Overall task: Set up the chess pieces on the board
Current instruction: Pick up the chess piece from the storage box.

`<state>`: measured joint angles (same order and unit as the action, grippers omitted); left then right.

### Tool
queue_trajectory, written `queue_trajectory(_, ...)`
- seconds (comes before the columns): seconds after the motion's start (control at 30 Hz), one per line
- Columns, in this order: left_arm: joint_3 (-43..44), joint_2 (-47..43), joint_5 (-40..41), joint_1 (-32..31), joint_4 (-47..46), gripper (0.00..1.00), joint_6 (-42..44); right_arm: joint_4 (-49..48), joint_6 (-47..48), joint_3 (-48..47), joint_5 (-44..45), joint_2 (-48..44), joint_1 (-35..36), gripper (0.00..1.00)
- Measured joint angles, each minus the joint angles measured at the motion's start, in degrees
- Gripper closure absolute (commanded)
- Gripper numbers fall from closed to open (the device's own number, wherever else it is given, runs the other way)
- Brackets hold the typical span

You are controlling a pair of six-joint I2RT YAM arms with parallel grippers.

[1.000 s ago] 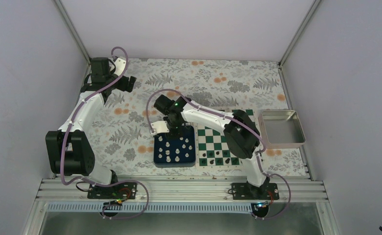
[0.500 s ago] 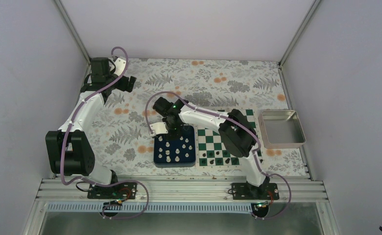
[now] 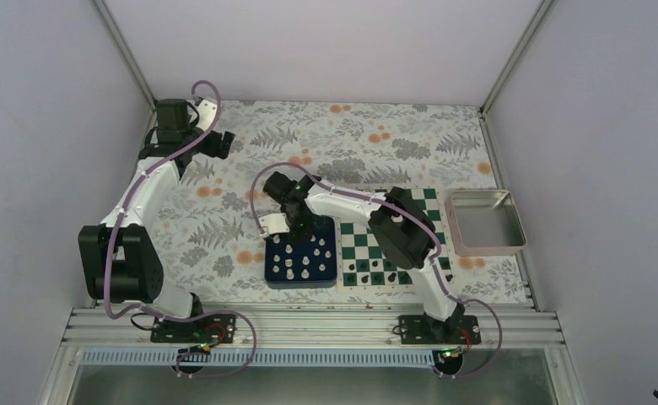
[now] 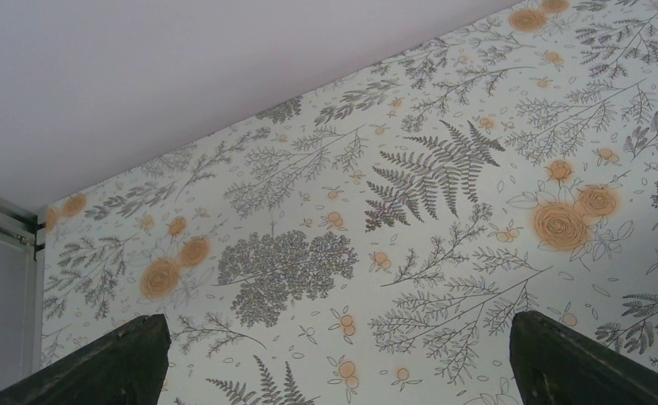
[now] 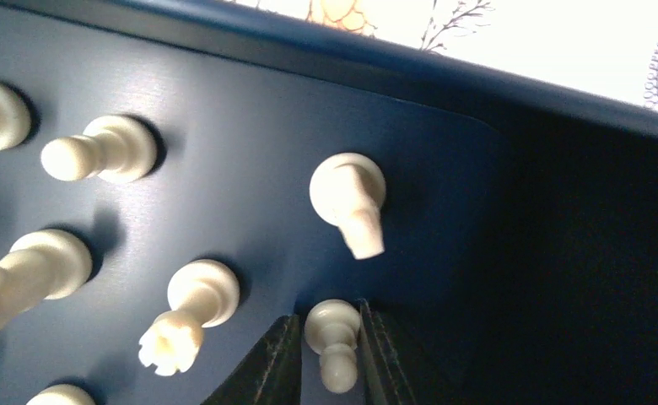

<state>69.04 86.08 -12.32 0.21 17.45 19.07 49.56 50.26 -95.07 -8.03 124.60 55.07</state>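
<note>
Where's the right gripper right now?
The right gripper is mid-table in the top view, down over the blue tray's far edge, left of the board. Its wrist view shows its fingers snug on a white piece.

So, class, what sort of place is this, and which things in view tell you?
Probably a robotics lab test cell: two robot arms bolted to a metal rail, plain walls closing in the table, and a chessboard with a blue tray of white pieces laid out as an exercise.
</note>
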Motion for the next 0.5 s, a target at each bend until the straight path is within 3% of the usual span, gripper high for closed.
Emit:
queue_trajectory(0.13, -0.02, 0.00, -0.07, 0.00, 0.00, 0.00, 0.02, -0.35, -0.39, -0.02, 0.13, 0.07, -0.04, 0.95)
queue_trajectory(0.5, -0.09, 0.00, -0.22, 0.00, 0.00, 0.00, 0.02, 4.68, -1.03, -2.43, -0.22, -4.79, -1.20, 0.96)
